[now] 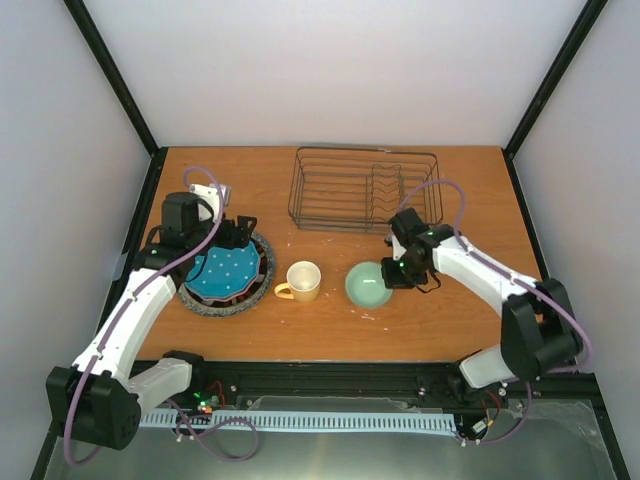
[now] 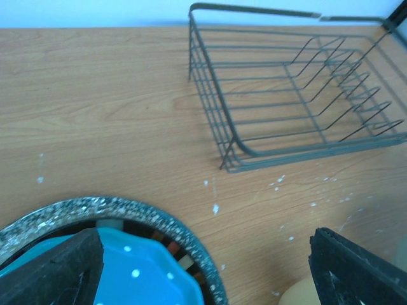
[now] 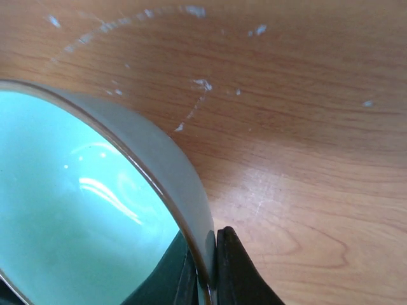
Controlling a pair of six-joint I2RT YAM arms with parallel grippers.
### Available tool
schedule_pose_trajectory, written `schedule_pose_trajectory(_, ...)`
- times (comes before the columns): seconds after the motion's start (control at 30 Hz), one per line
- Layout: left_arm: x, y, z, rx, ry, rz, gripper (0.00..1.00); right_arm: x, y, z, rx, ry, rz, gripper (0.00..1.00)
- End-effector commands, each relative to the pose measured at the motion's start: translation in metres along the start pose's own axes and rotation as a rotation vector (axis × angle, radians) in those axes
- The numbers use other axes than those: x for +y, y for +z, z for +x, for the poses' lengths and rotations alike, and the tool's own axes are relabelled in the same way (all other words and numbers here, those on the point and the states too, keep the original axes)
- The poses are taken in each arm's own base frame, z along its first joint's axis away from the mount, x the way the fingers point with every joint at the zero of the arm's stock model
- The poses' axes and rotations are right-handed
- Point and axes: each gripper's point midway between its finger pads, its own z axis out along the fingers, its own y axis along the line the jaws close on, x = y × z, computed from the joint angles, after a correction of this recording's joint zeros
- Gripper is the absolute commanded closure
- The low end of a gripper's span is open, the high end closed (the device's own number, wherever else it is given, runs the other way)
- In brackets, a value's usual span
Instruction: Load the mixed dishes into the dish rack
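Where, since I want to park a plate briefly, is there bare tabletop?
Bare wood lies left of the dish rack, beyond the teal white-dotted plate, and along the near edge before the yellow mug and pale green bowl. Crowded: the middle row, where the right gripper pinches the bowl's rim.

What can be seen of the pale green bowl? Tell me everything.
The pale green bowl is round and glossy, seemingly ceramic, mint inside with a greyer outer wall. Empty and upright, it is being lifted just off the wooden table, right of the yellow mug and nearer than the dish rack, touching neither. The right gripper clamps its rim, fingers one inside, one outside.
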Motion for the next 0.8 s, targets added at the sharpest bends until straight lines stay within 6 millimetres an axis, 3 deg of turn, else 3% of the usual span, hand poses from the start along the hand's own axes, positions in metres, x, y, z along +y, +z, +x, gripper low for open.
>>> schedule_pose_trajectory(0.0,-0.032,-0.012,-0.036,-0.132,-0.004,0.161,0.10,0.031,-0.082,-0.043,-0.259,-0.018,-0.115,0.97)
schedule_pose_trajectory(0.13,-0.068,-0.023,-0.059,-0.211,0.006,0.374,0.07,0.058,-0.157,-0.060,-0.416,-0.037,-0.377,0.97)
schedule_pose_trajectory(0.27,-0.102,-0.029,-0.075,-0.250,-0.001,0.619,0.04,0.085,-0.197,-0.070,-0.467,-0.058,-0.783,0.97)
schedule_pose_trajectory(0.37,-0.122,-0.034,-0.087,-0.266,-0.018,0.802,0.00,0.107,-0.208,-0.075,-0.431,-0.107,-1.022,0.97)
schedule_pose_trajectory(0.47,-0.135,-0.040,-0.094,-0.274,-0.047,0.956,0.00,0.119,-0.216,-0.081,-0.395,-0.130,-1.148,0.97)
schedule_pose_trajectory(0.53,-0.140,-0.044,-0.100,-0.290,-0.049,1.028,0.00,0.124,-0.221,-0.086,-0.361,-0.138,-1.193,0.97)
schedule_pose_trajectory(0.77,-0.152,-0.023,-0.096,-0.219,-0.058,1.113,0.00,0.135,-0.240,-0.100,-0.338,-0.200,-1.241,0.97)
